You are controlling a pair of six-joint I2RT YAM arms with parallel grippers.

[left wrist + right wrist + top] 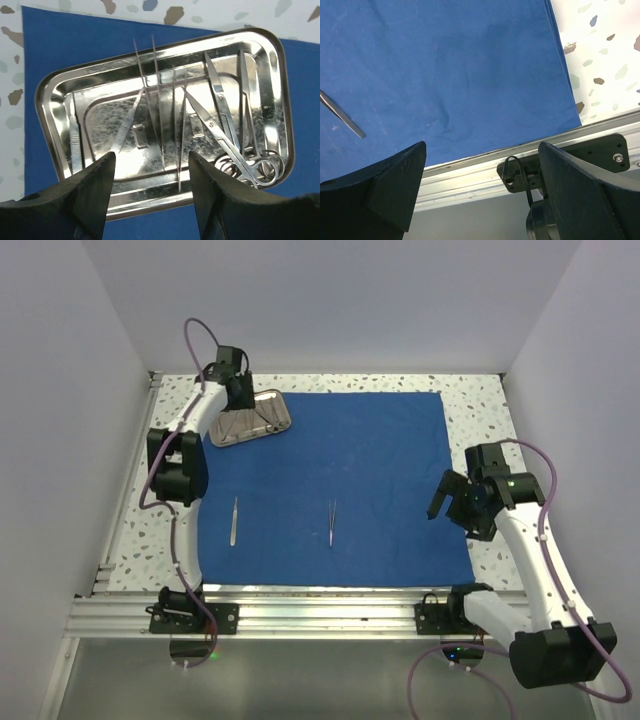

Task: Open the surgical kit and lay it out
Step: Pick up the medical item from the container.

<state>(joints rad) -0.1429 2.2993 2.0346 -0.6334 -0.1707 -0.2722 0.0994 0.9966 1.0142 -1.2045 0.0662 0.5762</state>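
The surgical kit's royal-blue cloth [350, 480] lies spread flat on the table. Its shiny steel tray [250, 417] sits on the cloth's back-left corner. In the left wrist view the tray [55, 100] holds thin tweezers [150, 100] and ring-handled scissors [235, 150]. My left gripper [151, 157] hovers open over the tray's near rim, with tweezers lying below the gap between its fingers. A scalpel and tweezers lie on the cloth, the scalpel at the left [233, 520] and the tweezers in the middle [332, 522]. My right gripper [450, 502] hangs open over the cloth's right edge, holding nothing.
An aluminium rail [320, 605] runs along the table's near edge, with the arm bases bolted to it. Speckled tabletop [480, 410] shows around the cloth. White walls close in the left, back and right sides.
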